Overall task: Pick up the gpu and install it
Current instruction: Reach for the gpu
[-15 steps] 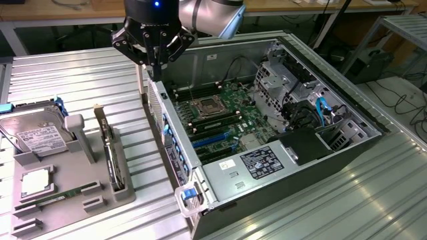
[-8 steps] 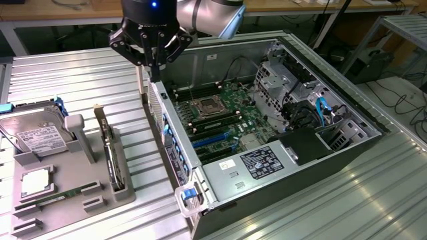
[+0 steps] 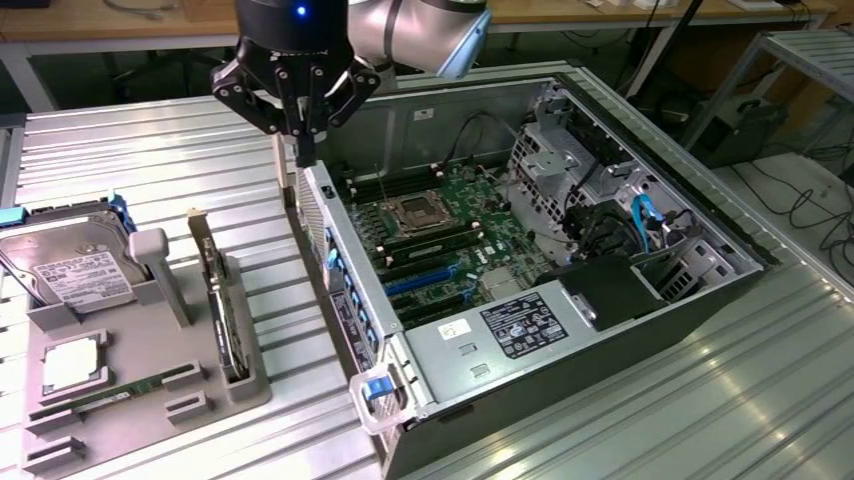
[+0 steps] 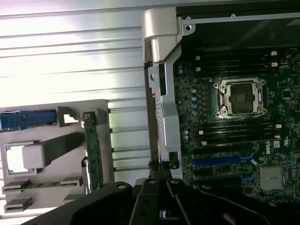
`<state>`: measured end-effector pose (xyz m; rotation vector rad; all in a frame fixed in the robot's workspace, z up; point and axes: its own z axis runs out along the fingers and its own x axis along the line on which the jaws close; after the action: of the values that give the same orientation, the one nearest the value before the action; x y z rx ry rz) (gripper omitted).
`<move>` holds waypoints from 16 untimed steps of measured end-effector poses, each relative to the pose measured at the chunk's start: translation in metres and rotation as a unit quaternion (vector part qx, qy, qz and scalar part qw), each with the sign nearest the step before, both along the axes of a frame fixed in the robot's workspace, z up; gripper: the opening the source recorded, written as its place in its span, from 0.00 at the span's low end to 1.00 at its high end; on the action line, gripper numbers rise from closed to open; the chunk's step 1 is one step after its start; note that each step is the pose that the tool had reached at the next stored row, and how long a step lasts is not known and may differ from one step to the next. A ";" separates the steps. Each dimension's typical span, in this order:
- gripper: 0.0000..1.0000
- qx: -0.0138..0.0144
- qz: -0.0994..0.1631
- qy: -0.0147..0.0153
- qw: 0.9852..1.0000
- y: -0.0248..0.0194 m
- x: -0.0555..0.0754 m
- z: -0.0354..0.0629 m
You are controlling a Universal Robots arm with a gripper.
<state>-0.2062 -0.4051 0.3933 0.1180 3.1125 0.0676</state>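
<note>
The gripper (image 3: 304, 148), fingers together on nothing, hangs over the rear wall of the computer case (image 3: 340, 290), while the gpu (image 3: 222, 305) stands on edge in the grey holder (image 3: 140, 345) toward the exterior view's left, its length roughly parallel to that wall.

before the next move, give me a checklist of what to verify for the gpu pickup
1. gpu standing in holder: ok
2. fingers empty: ok
3. fingers open for a grasp: not ok, shut
4. fingers over gpu: not ok, above case edge
5. blue slots free: ok
6. slot latch released: cannot tell
</note>
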 end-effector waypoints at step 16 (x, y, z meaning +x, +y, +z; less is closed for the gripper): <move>0.11 0.000 0.000 0.000 1.000 -0.0024 -0.012 0.0000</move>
<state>-0.2179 -0.4075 0.3933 0.1180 3.1125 0.0676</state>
